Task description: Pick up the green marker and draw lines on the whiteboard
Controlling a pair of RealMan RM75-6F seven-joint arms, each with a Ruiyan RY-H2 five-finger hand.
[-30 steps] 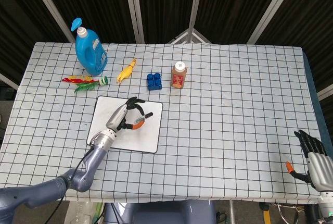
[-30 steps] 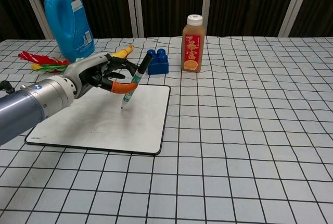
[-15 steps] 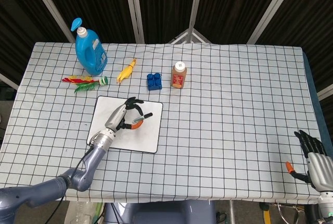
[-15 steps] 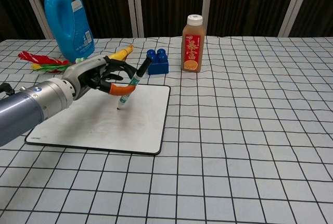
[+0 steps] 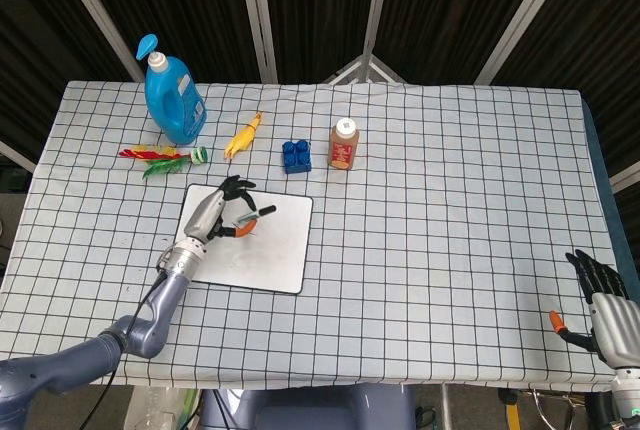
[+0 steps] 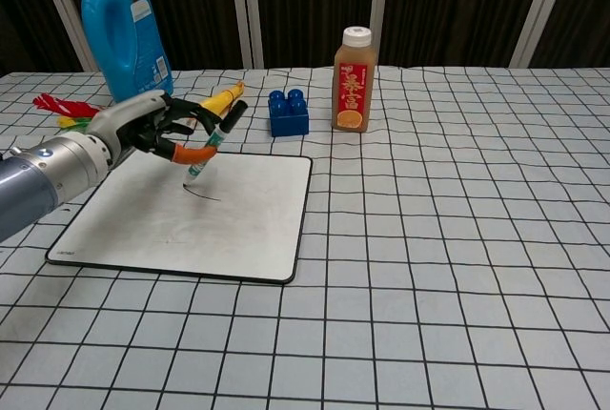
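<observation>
One short dark stroke now lies on the whiteboard (image 6: 191, 229), absent half a second ago; the left hand (image 6: 157, 129) pinches the green marker (image 6: 207, 150), tip down at the stroke's far-left end, having carried it left and away across the board, so drawing appears under way; the right hand (image 5: 600, 295) idles at the table's near right edge, fingers apart, holding nothing; beyond the board stand blue building blocks (image 6: 289, 112), a brown drink bottle (image 6: 352, 81), a yellow rubber chicken (image 6: 221, 97), a feathered toy (image 6: 65, 112) and a blue detergent bottle (image 6: 126, 36)
</observation>
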